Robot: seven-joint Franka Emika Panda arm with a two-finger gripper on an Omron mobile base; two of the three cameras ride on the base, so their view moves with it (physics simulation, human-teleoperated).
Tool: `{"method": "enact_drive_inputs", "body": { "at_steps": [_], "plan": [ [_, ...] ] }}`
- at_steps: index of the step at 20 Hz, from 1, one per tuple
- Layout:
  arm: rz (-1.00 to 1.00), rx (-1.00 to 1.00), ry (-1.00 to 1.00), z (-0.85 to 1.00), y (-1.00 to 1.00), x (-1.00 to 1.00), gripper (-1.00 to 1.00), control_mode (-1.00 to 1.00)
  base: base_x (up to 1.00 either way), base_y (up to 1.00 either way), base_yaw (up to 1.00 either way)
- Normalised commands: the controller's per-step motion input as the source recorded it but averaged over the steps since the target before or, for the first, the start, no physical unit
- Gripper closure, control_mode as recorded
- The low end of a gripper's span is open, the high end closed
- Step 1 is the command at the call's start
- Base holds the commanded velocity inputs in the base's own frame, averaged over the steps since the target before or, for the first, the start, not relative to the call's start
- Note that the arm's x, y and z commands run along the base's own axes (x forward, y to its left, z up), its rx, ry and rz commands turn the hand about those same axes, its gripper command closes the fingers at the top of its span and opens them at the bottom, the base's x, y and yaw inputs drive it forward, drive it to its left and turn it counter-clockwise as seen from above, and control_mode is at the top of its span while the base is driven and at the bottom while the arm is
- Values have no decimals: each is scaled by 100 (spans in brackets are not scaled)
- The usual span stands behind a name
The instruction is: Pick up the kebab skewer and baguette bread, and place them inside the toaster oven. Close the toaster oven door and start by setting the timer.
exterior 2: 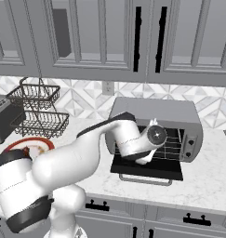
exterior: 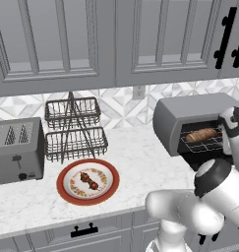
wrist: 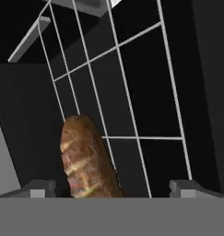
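Observation:
The baguette bread [wrist: 88,163] lies on the wire rack [wrist: 132,92] inside the toaster oven [exterior: 190,115], golden-brown with pale slashes. My gripper [wrist: 112,188] is at the oven's mouth and open; its fingertips [wrist: 37,188] stand wide apart on either side of the loaf's near end, with a gap on both sides. From the left base view the baguette bread [exterior: 203,134] shows in the dark cavity. The toaster oven door [exterior 2: 147,169] hangs open, flat in front of the toaster oven [exterior 2: 156,109]. The kebab skewer [exterior: 89,180] rests on a red-rimmed plate [exterior: 67,192] at the counter's middle.
A grey four-slot toaster [exterior: 15,147] stands at the left. A two-tier wire basket rack [exterior: 74,128] sits against the tiled wall behind the plate. Wall cabinets hang above. The counter's front edge runs just below the plate.

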Motion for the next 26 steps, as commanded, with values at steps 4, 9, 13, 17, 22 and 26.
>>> {"method": "enact_drive_inputs", "body": {
  "at_steps": [4,9,13,17,22,26],
  "plan": [
    [18,-9,0,16,16,-91,-100,-100,0,0,0],
    [30,-11,2,3,84,-48,-100,-100,0,0,0],
    [32,-14,12,5,100,-24,-100,-100,0,0,0],
    [32,-16,10,0,100,-23,-100,-100,0,0,0],
    [33,-15,11,0,100,-2,-100,-100,0,0,0],
    [30,-17,10,0,100,0,-100,-100,0,0,0]
  ]
}}
